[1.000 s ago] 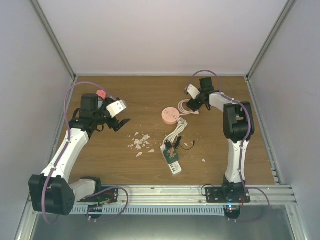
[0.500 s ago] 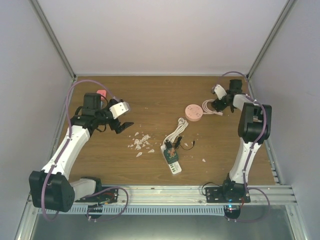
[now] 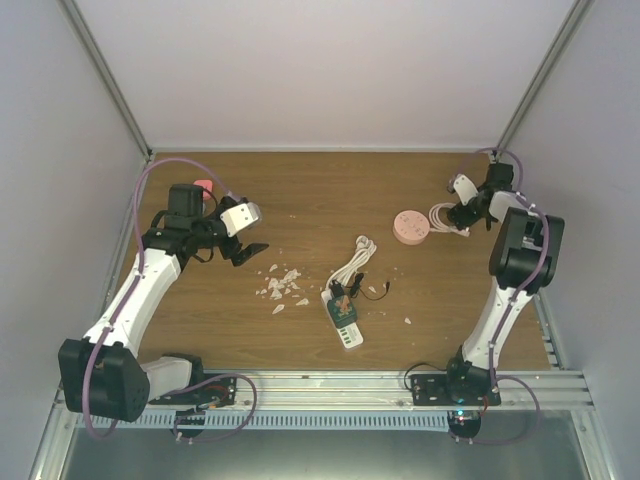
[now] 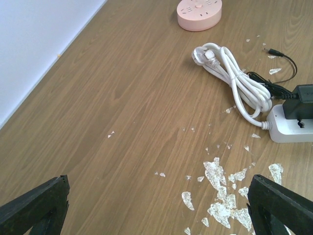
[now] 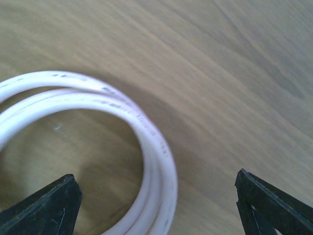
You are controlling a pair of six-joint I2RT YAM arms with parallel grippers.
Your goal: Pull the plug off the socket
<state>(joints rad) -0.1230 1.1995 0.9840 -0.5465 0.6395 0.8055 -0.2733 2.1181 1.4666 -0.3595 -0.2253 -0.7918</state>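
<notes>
A white power strip [image 3: 343,322] lies mid-table with a black plug [image 3: 340,296] in its far end. Both show at the right edge of the left wrist view, the strip [image 4: 293,128] and the plug [image 4: 299,95]. Its bundled white cord [image 3: 355,262] lies behind it. My left gripper [image 3: 243,250] is open and empty, left of the strip, above white flakes [image 4: 230,181]. My right gripper [image 3: 462,212] is open at the back right, low over a white cable coil [image 5: 156,147] that belongs to a pink round socket [image 3: 409,226].
White flakes [image 3: 282,285] are scattered between the left gripper and the strip. A thin black lead [image 3: 378,290] lies right of the plug. A small pink object [image 3: 203,187] sits behind the left arm. White walls close in the back and both sides.
My right arm has swung right toward the back right corner. The pink round socket and its cable coil have slid right with it. My left arm has barely moved.
</notes>
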